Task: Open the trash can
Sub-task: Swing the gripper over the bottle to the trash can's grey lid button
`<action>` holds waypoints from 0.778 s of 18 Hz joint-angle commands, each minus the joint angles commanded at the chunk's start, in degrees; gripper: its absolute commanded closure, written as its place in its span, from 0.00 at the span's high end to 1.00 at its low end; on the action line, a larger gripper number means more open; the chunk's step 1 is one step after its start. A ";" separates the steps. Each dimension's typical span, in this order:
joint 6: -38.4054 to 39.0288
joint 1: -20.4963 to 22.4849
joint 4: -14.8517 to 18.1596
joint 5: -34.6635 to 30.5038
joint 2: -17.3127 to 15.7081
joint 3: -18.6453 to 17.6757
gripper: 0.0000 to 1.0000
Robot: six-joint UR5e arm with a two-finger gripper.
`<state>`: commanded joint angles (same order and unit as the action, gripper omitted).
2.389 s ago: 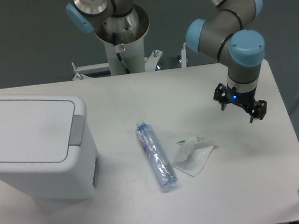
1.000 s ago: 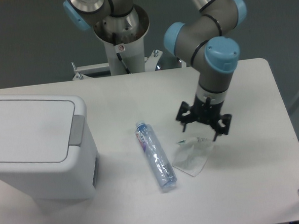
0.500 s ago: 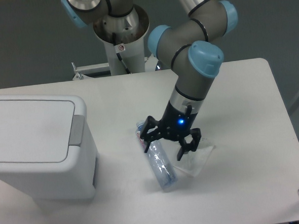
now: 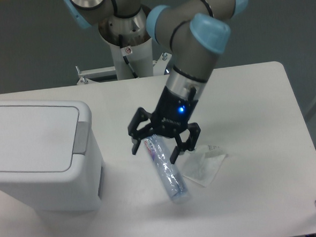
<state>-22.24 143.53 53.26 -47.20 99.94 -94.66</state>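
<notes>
The trash can (image 4: 39, 158) is a big white box at the left of the table, its flat lid (image 4: 30, 137) lying shut and a grey push tab (image 4: 82, 138) on its right edge. My gripper (image 4: 155, 150) hangs open over the top end of a clear plastic bottle (image 4: 166, 171), its black fingers spread to either side and holding nothing. It is roughly a hand's width to the right of the trash can's tab.
The bottle lies flat on the white table (image 4: 253, 102), slanting down to the right. A crumpled clear wrapper (image 4: 205, 166) lies just right of it. The arm's pedestal (image 4: 126, 40) stands at the table's back edge.
The arm has swept left across the table, from the right side over the wrapper to above the bottle's top end, nearer the trash can. The gripper stayed open. The lid has not moved.
</notes>
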 joint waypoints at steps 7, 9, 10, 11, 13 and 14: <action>3.34 -4.05 -0.53 -0.08 -1.41 -0.17 1.00; 3.08 -4.83 -0.53 -0.17 -1.06 -0.44 1.00; 2.91 -5.19 -0.61 -0.17 -1.23 -0.79 1.00; 2.90 -5.28 -0.62 -0.26 -1.32 -0.88 1.00; 2.99 -5.80 -0.62 -0.52 -0.97 -1.14 1.00; 3.17 -5.98 -0.62 -0.52 -0.89 -1.23 1.00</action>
<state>-19.07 137.55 52.65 -47.72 99.05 -95.89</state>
